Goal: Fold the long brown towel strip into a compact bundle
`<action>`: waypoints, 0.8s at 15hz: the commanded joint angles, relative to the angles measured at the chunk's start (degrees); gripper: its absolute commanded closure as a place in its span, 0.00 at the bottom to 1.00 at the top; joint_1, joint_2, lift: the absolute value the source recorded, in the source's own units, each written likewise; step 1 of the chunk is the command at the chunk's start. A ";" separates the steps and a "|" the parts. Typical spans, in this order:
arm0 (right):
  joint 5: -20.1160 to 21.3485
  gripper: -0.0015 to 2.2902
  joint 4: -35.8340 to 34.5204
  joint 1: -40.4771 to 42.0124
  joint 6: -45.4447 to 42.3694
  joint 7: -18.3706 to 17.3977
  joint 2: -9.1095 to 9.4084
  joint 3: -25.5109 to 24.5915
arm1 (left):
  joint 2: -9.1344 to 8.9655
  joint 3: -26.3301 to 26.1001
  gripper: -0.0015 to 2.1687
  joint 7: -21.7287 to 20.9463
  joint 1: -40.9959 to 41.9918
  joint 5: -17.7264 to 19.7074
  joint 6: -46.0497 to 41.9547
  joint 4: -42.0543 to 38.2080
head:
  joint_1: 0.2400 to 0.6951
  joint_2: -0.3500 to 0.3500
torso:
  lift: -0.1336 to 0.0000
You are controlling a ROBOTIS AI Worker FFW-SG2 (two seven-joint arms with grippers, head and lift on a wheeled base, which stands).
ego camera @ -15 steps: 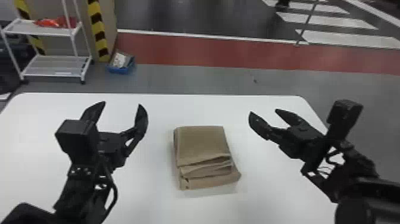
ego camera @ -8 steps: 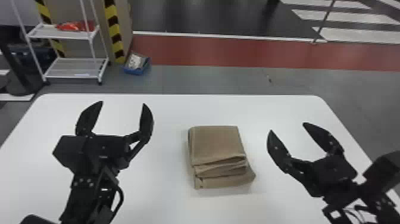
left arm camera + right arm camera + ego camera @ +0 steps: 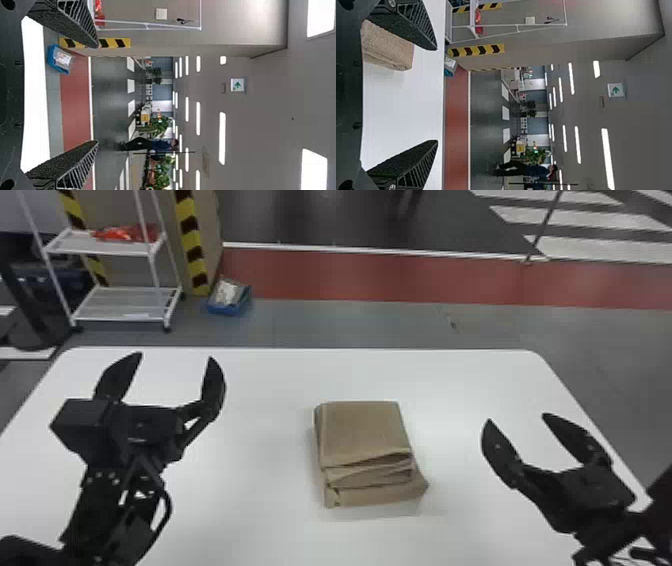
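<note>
Left pincer (image 3: 175,357): wide, nothing between the fingers, over the left part of the work area, tips pointing away from the robot. Right pincer (image 3: 517,418): also wide, also empty, over on the right with its tips angled a bit toward the middle. Neither touches the cloth.

Brown towel (image 3: 365,432) lies between the two, closer to the right one, flat on the white tabletop (image 3: 270,385). It's a compact, roughly rectangular stack of several layers. Top panel looks smooth. Near end is looser: layer edges show there, slightly stepped, and the bottom layer pokes out at the near right corner.

Farther out, on the floor past the far edge: white shelf rack (image 3: 120,304) and a blue tray (image 3: 227,309). Not in play.

Step, my read: folding is essentially done, this is the finish or a last check. Next move: if the bundle passes as is, keep clear of it and park both. If not, one light tuck or press on the near end, squaring that corner. Go in low and gentle; a snag on the top layer could drag the stack open, and a hard push could skew it.
</note>
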 commanded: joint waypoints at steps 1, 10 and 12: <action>0.02 0.02 -1.75 -0.09 5.13 -0.75 0.05 0.27 | 0.70 0.32 0.01 -0.60 0.18 0.43 3.69 -0.75 | 1.00 0.35 | 0.07; 1.43 0.03 -4.56 4.05 3.73 -4.97 0.05 4.49 | 2.37 1.11 0.01 -0.33 7.73 0.87 5.80 -6.20 | 1.00 0.40 | 0.07; 1.16 0.03 -3.60 4.57 -3.31 -4.18 0.05 3.34 | 2.46 1.11 0.01 -0.25 9.32 1.05 2.46 -5.76 | 1.00 0.40 | 0.07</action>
